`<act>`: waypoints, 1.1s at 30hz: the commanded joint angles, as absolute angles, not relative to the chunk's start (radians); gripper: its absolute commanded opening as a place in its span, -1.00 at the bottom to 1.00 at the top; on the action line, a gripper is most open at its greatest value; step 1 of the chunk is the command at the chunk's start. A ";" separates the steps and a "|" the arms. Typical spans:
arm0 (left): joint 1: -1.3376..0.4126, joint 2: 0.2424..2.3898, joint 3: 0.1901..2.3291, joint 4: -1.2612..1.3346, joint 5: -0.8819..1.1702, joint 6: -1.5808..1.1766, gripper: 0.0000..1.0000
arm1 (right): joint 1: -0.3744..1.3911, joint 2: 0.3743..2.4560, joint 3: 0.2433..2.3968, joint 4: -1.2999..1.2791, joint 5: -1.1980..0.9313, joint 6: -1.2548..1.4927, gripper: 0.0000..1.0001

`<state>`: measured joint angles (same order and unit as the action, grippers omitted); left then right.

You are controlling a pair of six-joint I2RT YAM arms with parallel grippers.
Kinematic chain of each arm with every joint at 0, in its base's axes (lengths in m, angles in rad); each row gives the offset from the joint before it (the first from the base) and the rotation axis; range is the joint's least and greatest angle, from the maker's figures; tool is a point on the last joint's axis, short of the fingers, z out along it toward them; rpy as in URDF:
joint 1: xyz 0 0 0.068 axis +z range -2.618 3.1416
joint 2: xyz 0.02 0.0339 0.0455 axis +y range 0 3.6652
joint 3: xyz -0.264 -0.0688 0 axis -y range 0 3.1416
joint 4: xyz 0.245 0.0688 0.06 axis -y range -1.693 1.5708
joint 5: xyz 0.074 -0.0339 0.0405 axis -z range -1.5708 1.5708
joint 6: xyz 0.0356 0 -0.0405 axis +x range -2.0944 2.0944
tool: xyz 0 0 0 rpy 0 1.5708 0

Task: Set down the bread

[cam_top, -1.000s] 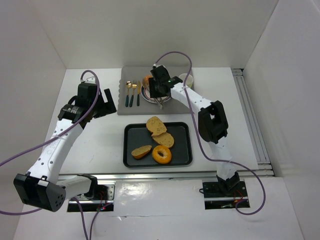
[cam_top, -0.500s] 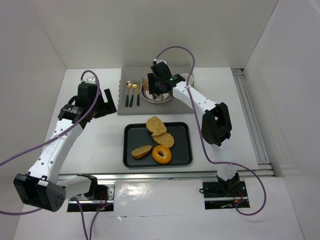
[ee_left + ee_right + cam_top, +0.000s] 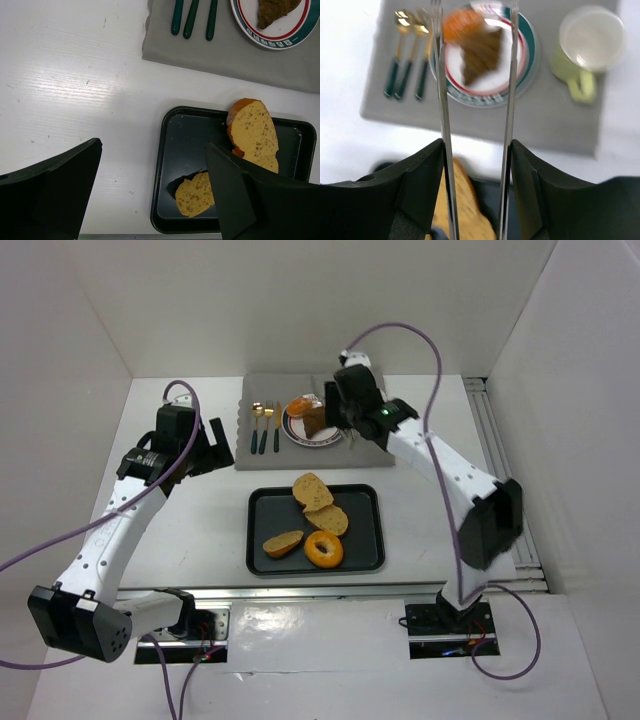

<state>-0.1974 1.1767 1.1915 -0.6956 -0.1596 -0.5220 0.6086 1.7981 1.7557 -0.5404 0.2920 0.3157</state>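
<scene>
A white plate (image 3: pixel 296 433) on the grey mat holds a brown croissant-shaped bread (image 3: pixel 318 422) and an orange bun (image 3: pixel 299 407). The right wrist view shows the same croissant (image 3: pixel 481 55) and bun (image 3: pixel 461 25). My right gripper (image 3: pixel 476 150) is shut on metal tongs (image 3: pixel 441 100). Their two arms stand apart with nothing between them, above the plate's near edge. In the top view this gripper (image 3: pixel 345 412) hovers just right of the plate. My left gripper (image 3: pixel 154 145) is open and empty above the bare table left of the black tray.
The black tray (image 3: pixel 255 540) holds three bread slices (image 3: pixel 313 490) and a bagel (image 3: pixel 323 549). Green-handled cutlery (image 3: pixel 265 427) lies on the mat (image 3: pixel 262 458) left of the plate. A pale green cup (image 3: pixel 592 40) stands right of the plate. White walls enclose the table.
My right arm has lifted and swung right, off the plate, and the tongs have spread. The croissant now lies uncovered on the plate. The left arm has not moved.
</scene>
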 commanded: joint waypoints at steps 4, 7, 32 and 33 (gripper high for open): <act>-0.192 1.186 1.273 -0.687 -0.161 -0.477 0.95 | 0.561 1.325 1.311 -0.503 0.432 0.392 0.21; -0.181 1.186 1.273 -0.687 -0.147 -0.477 0.98 | 0.514 1.170 1.113 -0.503 0.520 0.446 0.21; -0.181 1.157 1.255 -0.687 -0.104 -0.486 0.98 | 0.072 1.790 1.102 0.105 0.459 0.342 0.72; -0.181 1.148 1.255 -0.687 -0.104 -0.486 0.98 | 0.072 1.790 1.129 0.069 0.475 0.342 0.89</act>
